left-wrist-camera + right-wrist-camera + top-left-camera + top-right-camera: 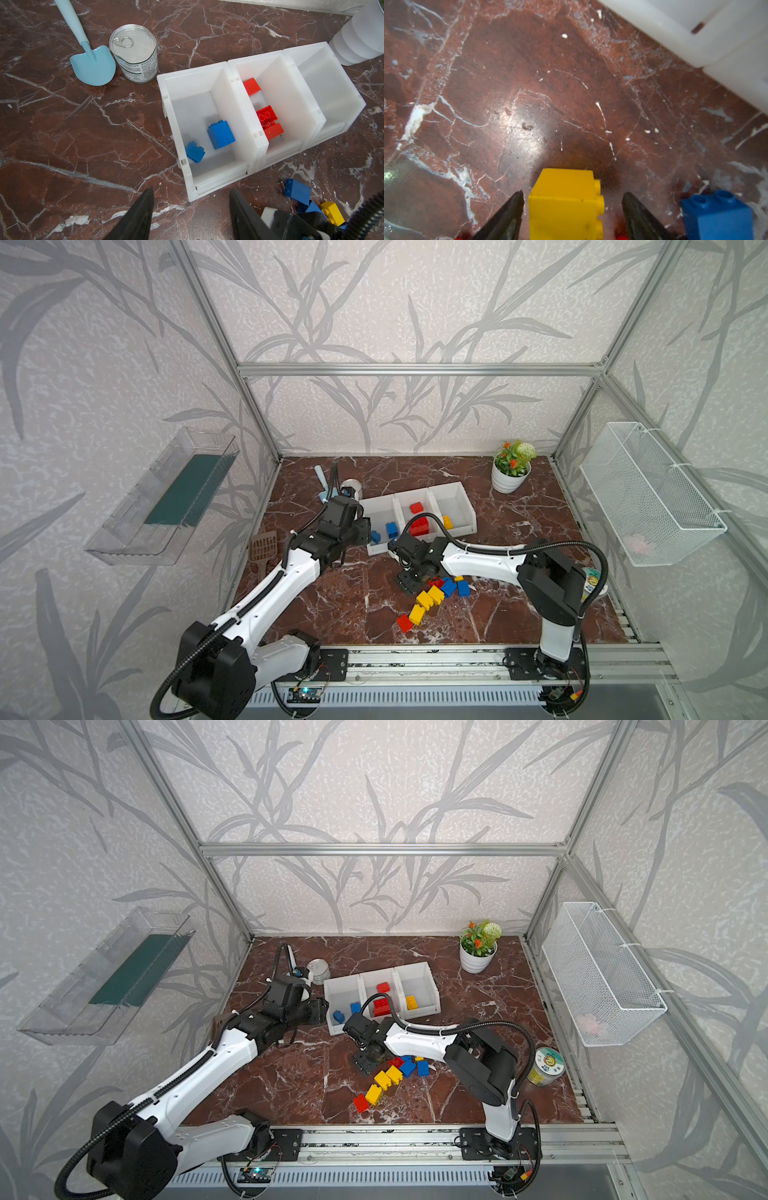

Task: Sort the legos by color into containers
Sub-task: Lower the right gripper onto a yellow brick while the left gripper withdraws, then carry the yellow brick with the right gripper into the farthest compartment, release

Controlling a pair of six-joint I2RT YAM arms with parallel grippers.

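Two tools open: right tool (573, 192) straddling a yellow lego (564, 205) near the middle of the tabletop (332, 605), seemingly untouched, lined up to pinch its sides; left tool (191, 189) empty beside the containers (222, 97), out of its way.

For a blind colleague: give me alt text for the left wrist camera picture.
Three joined white plastic bins sit on a red-brown marble table: two blue toy bricks in the end bin nearest a silver tin can, red toy bricks in the middle bin. The left gripper is open and empty before them; a light-blue plastic shovel lies beside the can.
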